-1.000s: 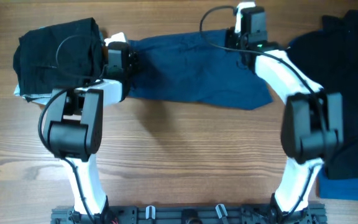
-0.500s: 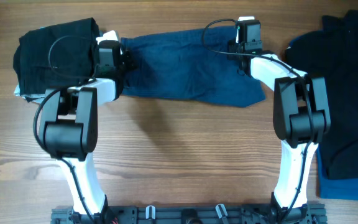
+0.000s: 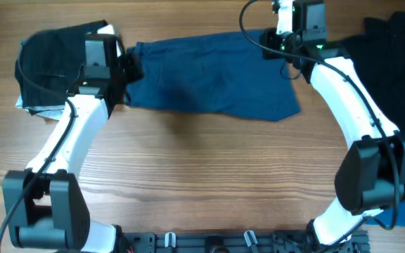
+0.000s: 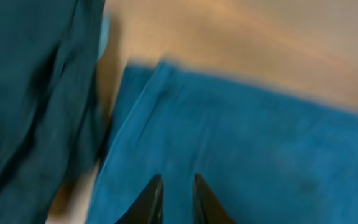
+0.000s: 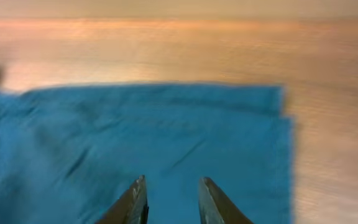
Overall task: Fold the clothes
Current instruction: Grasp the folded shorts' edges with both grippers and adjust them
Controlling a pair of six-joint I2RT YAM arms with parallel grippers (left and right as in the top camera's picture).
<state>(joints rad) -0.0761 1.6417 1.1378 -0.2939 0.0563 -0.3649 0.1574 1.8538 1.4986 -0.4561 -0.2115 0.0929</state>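
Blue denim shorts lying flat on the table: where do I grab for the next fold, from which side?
On the blue denim shorts, probably the corners of the right-hand short edge. They lie as a long flat strip; that end has bare wooden table beside it, the left end crowds the folded black garment. Come in low from the right.

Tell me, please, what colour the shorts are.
Mid-blue, with no pattern; the shorts show best in the overhead view.
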